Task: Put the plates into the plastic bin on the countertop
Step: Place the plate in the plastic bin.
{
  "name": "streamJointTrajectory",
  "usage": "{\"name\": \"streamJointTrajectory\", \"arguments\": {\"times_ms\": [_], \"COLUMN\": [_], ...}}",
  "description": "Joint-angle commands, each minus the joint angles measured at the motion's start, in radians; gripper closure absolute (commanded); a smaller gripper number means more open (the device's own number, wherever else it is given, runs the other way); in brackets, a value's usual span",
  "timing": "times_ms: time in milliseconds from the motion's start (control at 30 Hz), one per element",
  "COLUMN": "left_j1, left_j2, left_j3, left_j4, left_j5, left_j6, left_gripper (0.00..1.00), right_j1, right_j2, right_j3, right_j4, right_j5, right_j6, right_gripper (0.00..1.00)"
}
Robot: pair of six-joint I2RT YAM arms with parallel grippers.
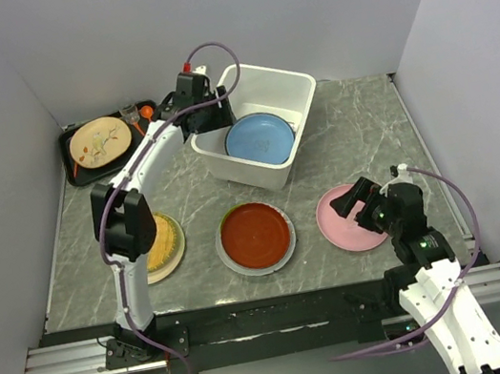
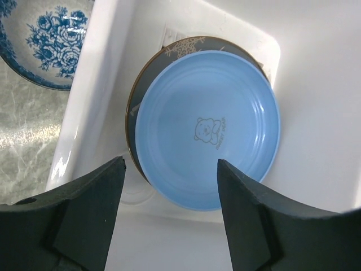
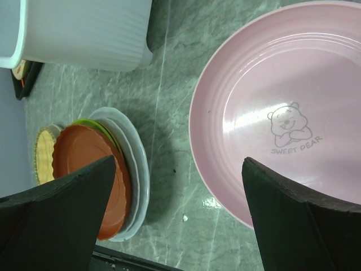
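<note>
The white plastic bin (image 1: 288, 89) stands at the back middle of the marble countertop (image 1: 357, 134). In it a light blue plate (image 1: 259, 139) lies on a grey plate (image 2: 169, 51); the blue plate (image 2: 208, 130) fills the left wrist view. My left gripper (image 1: 209, 107) is open and empty above the bin's left wall. My right gripper (image 1: 361, 198) is open and empty above the back-left part of the pink plate (image 1: 346, 225), which also shows in the right wrist view (image 3: 282, 107). A red plate (image 1: 254, 232) tops a stack with lime green and white plates (image 3: 132, 164). A woven yellow plate (image 1: 168, 245) lies partly under the left arm.
A flat black tray (image 1: 71, 160) at the back left holds a cream twig-pattern plate (image 1: 99, 142). A blue-flowered dish (image 2: 42, 39) sits left of the bin. Walls close in the left, right and back sides.
</note>
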Motion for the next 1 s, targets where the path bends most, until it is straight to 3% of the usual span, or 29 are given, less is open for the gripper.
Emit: {"name": "streamJointTrajectory", "arguments": {"times_ms": [0,167,367,667,967], "left_j1": [-0.006,-0.017,-0.060,-0.242,-0.408], "left_j2": [-0.089,-0.128,-0.238,-0.395,-0.372], "left_j3": [-0.011,-0.034,-0.176,-0.363,-0.382], "left_j4": [0.056,0.076,0.134,0.234,0.259], "left_j5": [0.006,0.033,0.066,0.050,0.058], "left_j6": [0.022,0.025,0.018,-0.027,-0.047], "left_gripper": [0.29,0.28,0.27,0.26,0.26], "right_j1": [0.002,0.001,0.002,0.001,0.001], "right_j2": [-0.005,-0.018,-0.019,-0.027,-0.064], "right_j3": [0.006,0.006,0.017,0.028,0.084], "right_j4": [0.029,0.025,0.011,-0.008,-0.070], "right_j5": [0.018,0.026,0.038,0.043,0.090], "right_j6": [0.002,0.004,-0.004,0.000,0.010], "right_gripper": [0.00,0.00,0.00,0.00,0.00]}}
